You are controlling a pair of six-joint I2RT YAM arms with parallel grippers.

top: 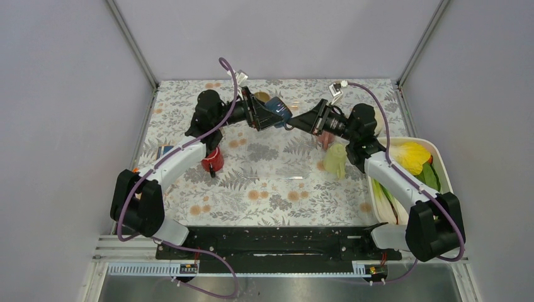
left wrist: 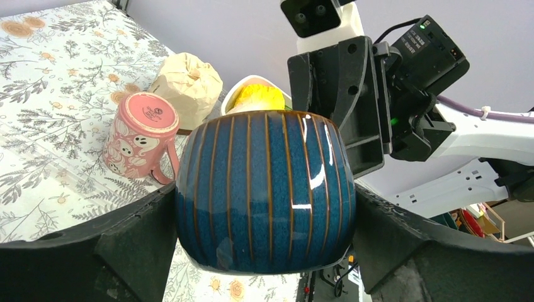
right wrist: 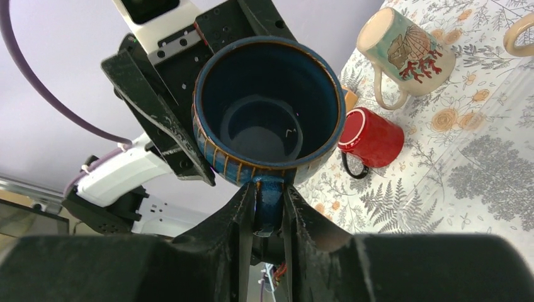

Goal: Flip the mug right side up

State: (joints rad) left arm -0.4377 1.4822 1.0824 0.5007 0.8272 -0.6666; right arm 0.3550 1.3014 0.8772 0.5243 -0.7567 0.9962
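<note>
A blue mug (top: pixel 278 111) with thin brown stripes hangs in the air over the far middle of the table, tipped on its side. My left gripper (top: pixel 271 116) spans its round body (left wrist: pixel 264 189), one finger pressed against each side, shut on it. My right gripper (right wrist: pixel 269 202) is shut on the mug's handle (right wrist: pixel 269 211). The right wrist view looks straight into the empty mouth of the mug (right wrist: pixel 267 119). In the top view the right gripper (top: pixel 296 122) meets the mug from the right.
A red mug (top: pixel 213 160) lies on the floral cloth under the left arm. A pink mug (left wrist: pixel 138 135) stands upside down beside a crumpled tan lump (left wrist: pixel 187 82). A pale shell-print mug (right wrist: pixel 403 47) sits farther off. A white tub (top: pixel 439 153) of vegetables stands at the right, a pale green mug beside it.
</note>
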